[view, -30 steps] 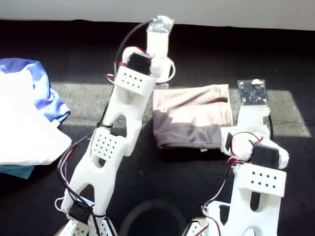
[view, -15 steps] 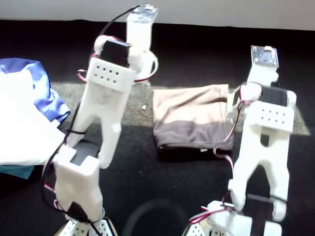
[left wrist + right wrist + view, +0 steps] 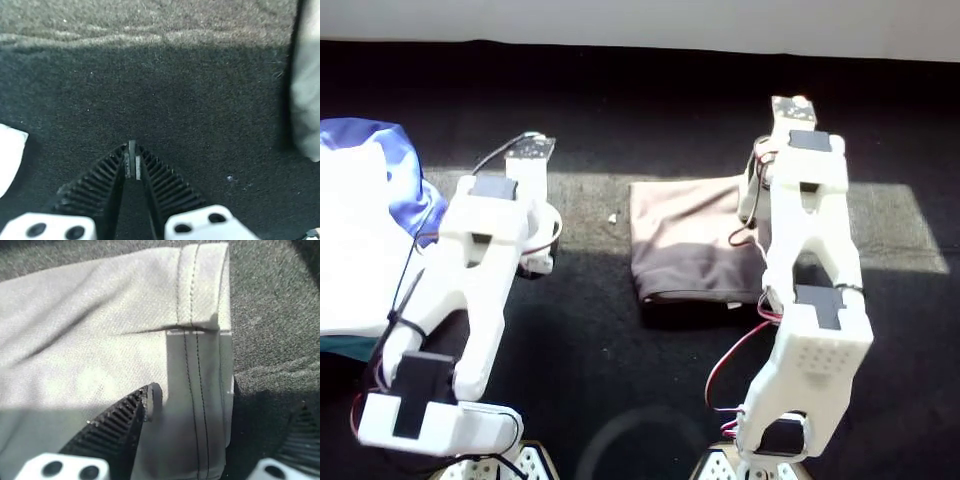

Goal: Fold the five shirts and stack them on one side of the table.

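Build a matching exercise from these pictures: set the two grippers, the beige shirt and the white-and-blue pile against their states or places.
Column one:
1. left gripper
2. right gripper
3. beige shirt
4. white-and-blue pile

Column two:
A. folded, in the middle
B. shut, over bare dark cloth
C. heaped, unfolded, at one side
D. open, over a hemmed edge

Pairs: 1-B, 2-D, 3-A, 4-C
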### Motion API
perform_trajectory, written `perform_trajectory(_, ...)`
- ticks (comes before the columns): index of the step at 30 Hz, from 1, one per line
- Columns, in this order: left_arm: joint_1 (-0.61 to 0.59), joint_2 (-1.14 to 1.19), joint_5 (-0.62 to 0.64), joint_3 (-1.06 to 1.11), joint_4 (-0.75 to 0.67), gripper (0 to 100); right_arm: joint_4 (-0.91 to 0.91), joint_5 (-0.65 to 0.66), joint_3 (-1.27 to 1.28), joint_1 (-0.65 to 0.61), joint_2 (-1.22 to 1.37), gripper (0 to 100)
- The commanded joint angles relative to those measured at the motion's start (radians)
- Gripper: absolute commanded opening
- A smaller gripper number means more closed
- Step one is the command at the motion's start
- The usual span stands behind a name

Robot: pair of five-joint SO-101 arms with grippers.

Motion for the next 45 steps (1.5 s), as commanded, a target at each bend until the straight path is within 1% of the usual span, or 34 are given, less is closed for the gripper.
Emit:
perform_trajectory(1,-0.015,-0.094,-0.051,0.193,-0.224,1,-0.01,-0.009,-0.065,-0.016,0.028,40.2)
perform_trajectory(5,-0.015,-0.113,-0.054,0.358,-0.43,1,-0.012,-0.009,-0.074,-0.056,0.073,40.2)
perform_trajectory(8,-0.013,-0.12,-0.052,0.443,-0.537,1,-0.013,-0.008,-0.076,-0.065,0.131,40.2)
perform_trajectory(15,-0.013,-0.114,-0.054,0.449,-0.552,1,-0.053,-0.005,-0.077,-0.062,0.28,39.2)
perform_trajectory(16,-0.013,-0.114,-0.054,0.449,-0.552,1,-0.053,-0.003,-0.077,-0.065,0.294,36.8)
perform_trajectory(17,-0.013,-0.114,-0.054,0.449,-0.552,1,-0.051,-0.003,-0.077,-0.065,0.3,32.0)
perform_trajectory(18,-0.013,-0.114,-0.054,0.449,-0.552,1,-0.048,-0.003,-0.081,-0.065,0.303,25.1)
perform_trajectory(20,-0.013,-0.114,-0.052,0.449,-0.552,1,-0.045,-0.003,-0.101,-0.065,0.308,6.7)
perform_trajectory(21,-0.013,-0.114,-0.052,0.449,-0.552,1,-0.044,-0.005,-0.108,-0.062,0.309,0.0)
perform_trajectory(23,-0.013,-0.114,-0.052,0.449,-0.552,1,-0.044,-0.003,-0.111,-0.059,0.308,3.5)
perform_trajectory(25,-0.013,-0.113,-0.052,0.449,-0.552,1,-0.047,-0.002,-0.111,-0.042,0.305,0.2)
perform_trajectory(27,-0.013,-0.113,-0.051,0.449,-0.552,1,-0.047,0.002,-0.147,-0.01,0.308,0.7)
perform_trajectory(31,-0.012,-0.113,-0.051,0.449,-0.552,1,-0.053,0.132,-0.266,0.11,0.311,0.6)
perform_trajectory(36,-0.012,-0.113,-0.051,0.45,-0.552,1,-0.065,0.292,-0.509,0.271,0.314,0.6)
perform_trajectory(39,-0.012,-0.113,-0.051,0.45,-0.552,1,-0.133,0.365,-0.601,0.349,0.315,0.6)
perform_trajectory(45,-0.012,-0.113,-0.051,0.45,-0.552,1,-0.343,0.508,-0.613,0.452,0.355,0.6)
